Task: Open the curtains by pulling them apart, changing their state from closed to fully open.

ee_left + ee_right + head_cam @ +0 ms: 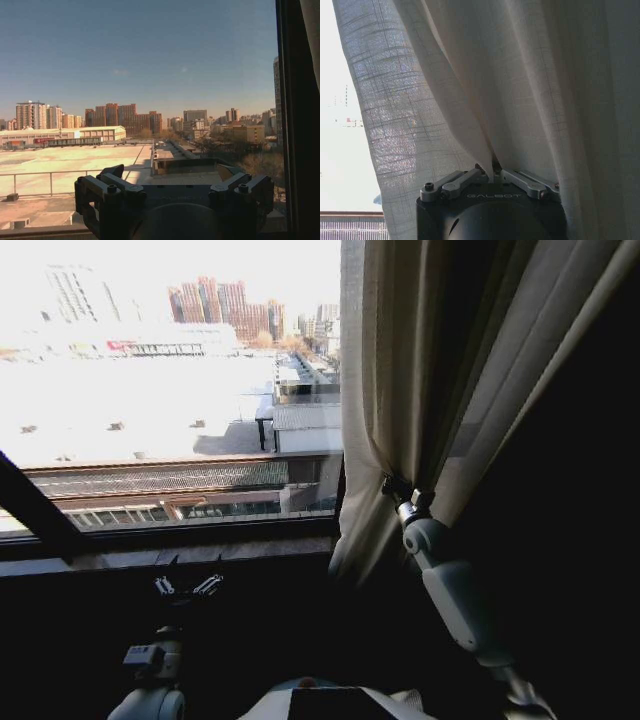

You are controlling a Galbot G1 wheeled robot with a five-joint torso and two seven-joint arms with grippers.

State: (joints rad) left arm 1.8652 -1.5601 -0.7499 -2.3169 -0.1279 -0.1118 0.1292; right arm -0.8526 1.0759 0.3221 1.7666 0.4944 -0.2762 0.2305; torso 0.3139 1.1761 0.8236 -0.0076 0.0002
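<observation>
Sunlit window (170,390), curtains (420,360) bunched right.
Right hand (400,490) pinches a curtain fold; left hand (187,586) sits low by the sill, fingers spread, empty.

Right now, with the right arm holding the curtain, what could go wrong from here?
1. The right gripper pinches only a thin fold of the sheer curtain; a further pull may let the fabric slip out.
2. Fabric is bunched around the gripper and could snag on its fingers.
3. The left gripper sits low near the window sill, unable to help.
</observation>
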